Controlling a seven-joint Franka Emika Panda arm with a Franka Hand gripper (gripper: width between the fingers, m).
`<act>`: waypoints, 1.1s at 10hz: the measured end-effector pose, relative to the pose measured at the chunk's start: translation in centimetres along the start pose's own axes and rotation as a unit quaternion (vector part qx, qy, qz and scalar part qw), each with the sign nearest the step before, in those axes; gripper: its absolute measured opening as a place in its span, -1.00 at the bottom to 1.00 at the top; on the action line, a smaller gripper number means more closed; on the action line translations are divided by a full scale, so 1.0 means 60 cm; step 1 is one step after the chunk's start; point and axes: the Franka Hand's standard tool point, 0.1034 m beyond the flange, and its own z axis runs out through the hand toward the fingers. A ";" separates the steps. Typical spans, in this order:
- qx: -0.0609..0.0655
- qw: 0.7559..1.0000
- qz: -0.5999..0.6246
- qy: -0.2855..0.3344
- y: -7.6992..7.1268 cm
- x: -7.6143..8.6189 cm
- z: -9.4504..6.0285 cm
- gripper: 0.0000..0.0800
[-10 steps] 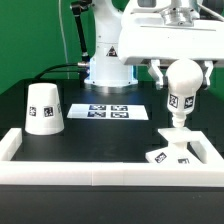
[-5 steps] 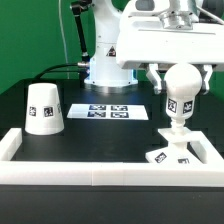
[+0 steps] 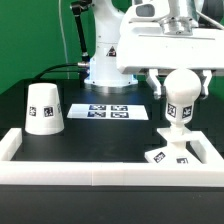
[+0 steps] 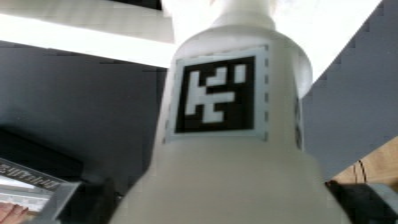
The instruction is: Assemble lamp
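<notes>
My gripper (image 3: 180,84) is shut on the white ball-topped bulb (image 3: 180,104) and holds it upright at the exterior view's right. The bulb's foot stands on or just over the flat angular base (image 3: 166,155), which lies inside the frame's right corner. In the wrist view the bulb (image 4: 222,110) with its square tag fills the picture between the two dark fingers, with the gripper (image 4: 217,208) around it. The tapered shade (image 3: 44,108) stands mouth down on the table at the exterior view's left, far from the gripper.
The marker board (image 3: 112,111) lies flat at the table's middle back. A long white border frame (image 3: 100,171) runs along the front and up both sides. The arm's white base (image 3: 105,60) stands behind the marker board.
The gripper and the bulb have sunk a little. The shade and the base have not moved.
</notes>
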 end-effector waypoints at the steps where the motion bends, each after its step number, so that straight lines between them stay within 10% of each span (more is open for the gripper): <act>1: 0.001 1.000 -0.001 -0.001 -0.003 -0.002 0.002 0.44; 11: -0.002 1.000 -0.010 0.015 -0.028 -0.037 0.002 0.44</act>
